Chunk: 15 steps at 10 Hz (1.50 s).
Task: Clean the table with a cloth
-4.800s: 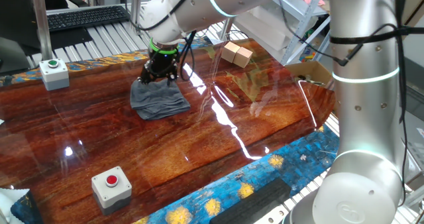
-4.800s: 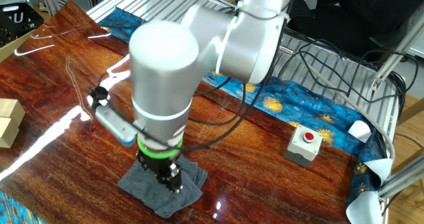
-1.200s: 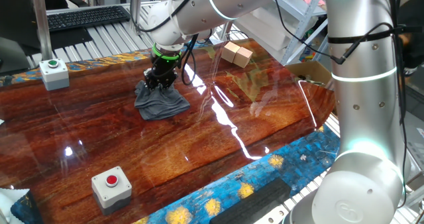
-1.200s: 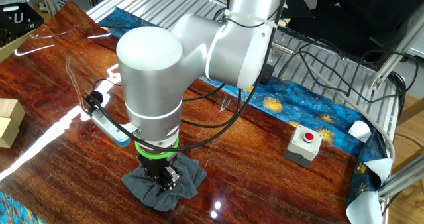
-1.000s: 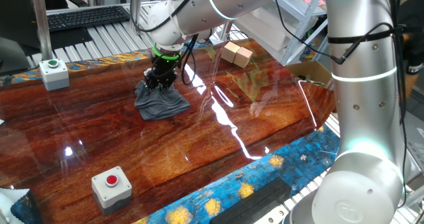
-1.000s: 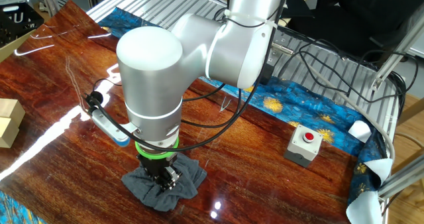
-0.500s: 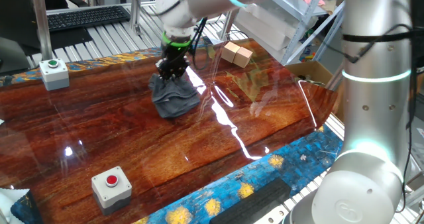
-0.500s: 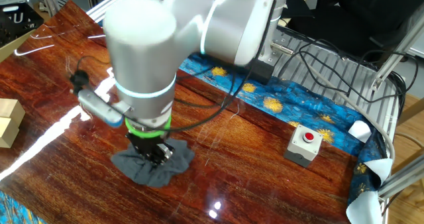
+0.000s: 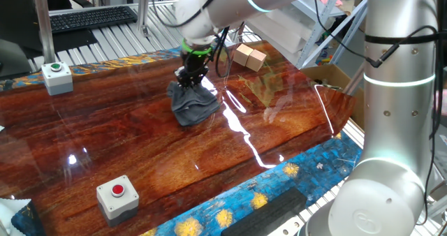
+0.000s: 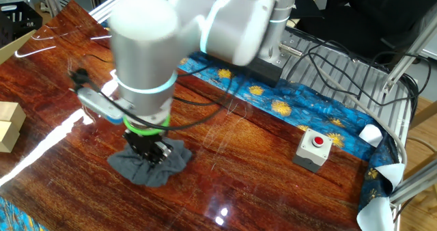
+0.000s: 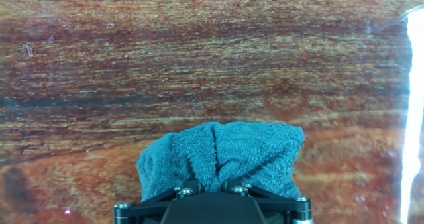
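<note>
The dark grey cloth [image 9: 195, 105] lies bunched on the glossy reddish-brown table [image 9: 140, 152], toward its far side. My gripper [image 9: 190, 78] stands straight down on the cloth's far part, shut on a fold of it and pressing it to the wood. In the other fixed view the gripper [image 10: 151, 153] sits in the middle of the crumpled cloth [image 10: 172, 165] on the table [image 10: 225, 169]. In the hand view the cloth [image 11: 222, 154] bulges out in front of the closed jaws over the wood grain [image 11: 199, 58]. The fingertips are buried in the fabric.
A grey box with a red button [image 9: 117, 195] stands near the front left edge, also seen in the other fixed view [image 10: 314, 147]. A grey box with a green button [image 9: 56, 76] stands at the far left. Small cardboard boxes [image 9: 249, 56] sit at the far edge, right of the gripper.
The gripper has dragged the cloth across the table, to the right in one fixed view. The cloth has bunched up more than it was several seconds ago.
</note>
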Motion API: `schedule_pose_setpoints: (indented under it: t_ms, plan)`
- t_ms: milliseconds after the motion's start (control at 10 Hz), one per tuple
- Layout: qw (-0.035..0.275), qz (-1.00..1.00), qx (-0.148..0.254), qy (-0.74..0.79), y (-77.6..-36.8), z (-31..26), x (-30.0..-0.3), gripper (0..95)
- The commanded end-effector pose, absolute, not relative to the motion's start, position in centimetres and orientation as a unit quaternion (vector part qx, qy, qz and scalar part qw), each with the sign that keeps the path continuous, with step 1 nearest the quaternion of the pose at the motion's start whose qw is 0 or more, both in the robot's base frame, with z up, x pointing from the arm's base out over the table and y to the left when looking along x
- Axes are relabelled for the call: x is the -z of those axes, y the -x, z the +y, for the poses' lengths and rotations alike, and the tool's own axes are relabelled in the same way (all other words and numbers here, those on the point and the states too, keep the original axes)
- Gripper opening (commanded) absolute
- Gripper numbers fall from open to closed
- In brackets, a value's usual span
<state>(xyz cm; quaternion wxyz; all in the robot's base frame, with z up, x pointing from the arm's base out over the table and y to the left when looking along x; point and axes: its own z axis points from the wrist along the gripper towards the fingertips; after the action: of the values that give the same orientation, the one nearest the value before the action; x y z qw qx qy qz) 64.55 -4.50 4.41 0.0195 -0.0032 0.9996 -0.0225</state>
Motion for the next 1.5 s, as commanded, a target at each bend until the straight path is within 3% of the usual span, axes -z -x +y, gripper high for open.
schedule_pose_setpoints:
  t_ms: [100, 800, 1500]
  plan:
    - [0.018, 1.0, 0.021, 0.003, -64.4, -4.5, -4.5, 0.0]
    - [0.022, 1.0, 0.013, -0.005, -65.0, -4.3, -1.5, 0.0]
    - [0.01, 0.999, 0.01, -0.043, -64.9, -1.1, -2.1, 0.0]
